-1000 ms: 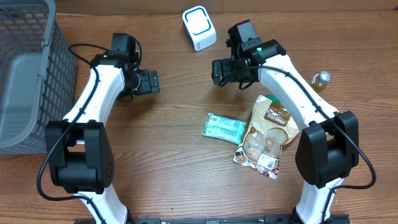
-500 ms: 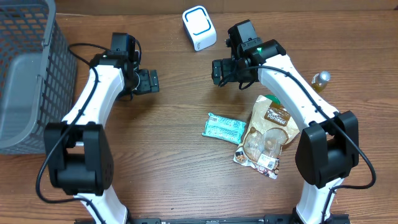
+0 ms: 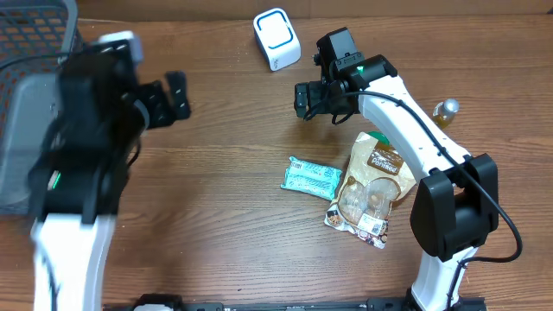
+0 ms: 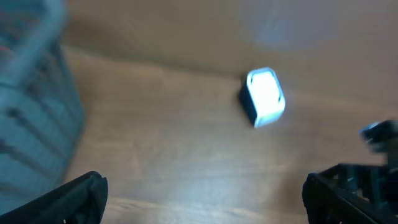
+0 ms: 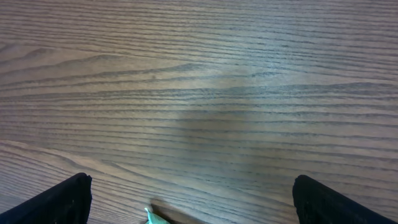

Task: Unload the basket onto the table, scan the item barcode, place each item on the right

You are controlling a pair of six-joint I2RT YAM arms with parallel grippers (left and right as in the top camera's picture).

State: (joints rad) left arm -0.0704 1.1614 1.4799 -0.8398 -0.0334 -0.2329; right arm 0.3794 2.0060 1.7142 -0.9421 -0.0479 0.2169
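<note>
Noting change since a second ago: left arm (image 3: 82,155) swung up toward overhead camera, now large and blurred at 9 o'clock. Left pincer (image 3: 179,97) shifted left, jaws spread, empty. Right arm (image 3: 406,130) unmoved; right pincer (image 3: 301,99) still open, nothing between fingers. Your teal foil snack bar wrapper (image 3: 311,177) lies flat mid-table, 6 o'clock from right pincer, well apart. Printed clear-window snack pouch (image 3: 370,186) just beside wrapper's 3 o'clock end. White cube scanner with blue ring (image 3: 276,39) at 12 o'clock.
</note>
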